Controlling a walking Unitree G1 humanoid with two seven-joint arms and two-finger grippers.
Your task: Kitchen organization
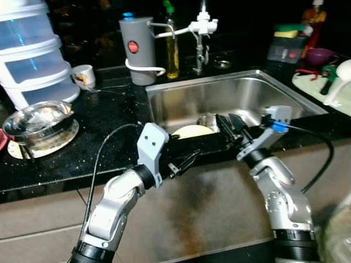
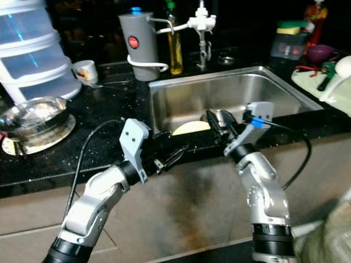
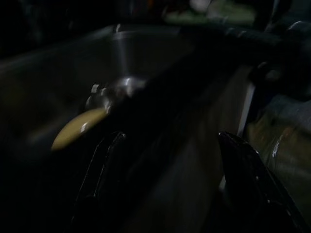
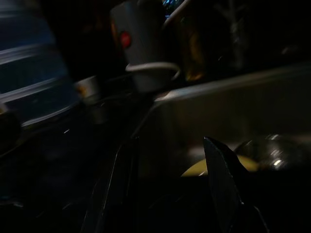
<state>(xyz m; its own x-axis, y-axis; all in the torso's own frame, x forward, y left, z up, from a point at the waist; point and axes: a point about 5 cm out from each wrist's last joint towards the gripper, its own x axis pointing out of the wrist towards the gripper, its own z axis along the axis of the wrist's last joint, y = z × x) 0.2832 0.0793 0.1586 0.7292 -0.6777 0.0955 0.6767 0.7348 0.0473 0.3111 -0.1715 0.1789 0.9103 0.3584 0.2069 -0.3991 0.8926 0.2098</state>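
A yellow plate (image 1: 192, 131) lies in the steel sink (image 1: 181, 101), against its front wall, beside a metal bowl (image 1: 208, 120). The right gripper (image 1: 230, 127) hovers just short of them, fingers parted. The left gripper (image 1: 184, 163), also open, hangs before the black counter (image 1: 104, 137) edge.

Dim kitchen, glare on steel sink (image 1: 230, 96), wrist views dark and blurred
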